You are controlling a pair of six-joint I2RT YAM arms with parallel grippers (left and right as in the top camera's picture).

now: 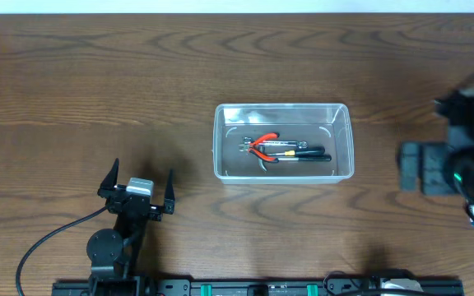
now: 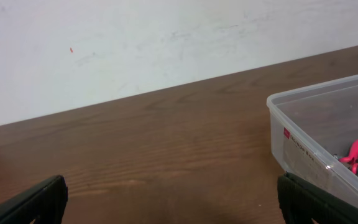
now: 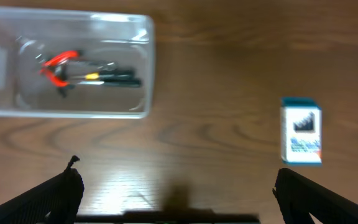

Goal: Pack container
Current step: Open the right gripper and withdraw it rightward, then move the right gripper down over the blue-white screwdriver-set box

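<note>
Container (image 1: 218, 144) sits at table (image 1: 97, 82) centre, well apart from your arms. Your left gripper (image 1: 141, 177) and right gripper (image 3: 176, 186) both stand spread wide, holding nothing. Red pliers (image 1: 263, 145) and a black-handled tool (image 1: 311, 154) lie inside it. Box (image 3: 301, 131) sits to its right.

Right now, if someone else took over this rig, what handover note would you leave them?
Left claw: open, empty, over bare table on the container's left, nearer the base.
Right claw: open, empty, off the container's right end, with the blue-and-white box ahead of it.
Container: mid-table, upright, no lid on.
Done: red-handled pliers and a dark-handled tool lie inside.
Left: the box stands outside on the table; probably the next item to pack, and the right arm looks closer.
</note>
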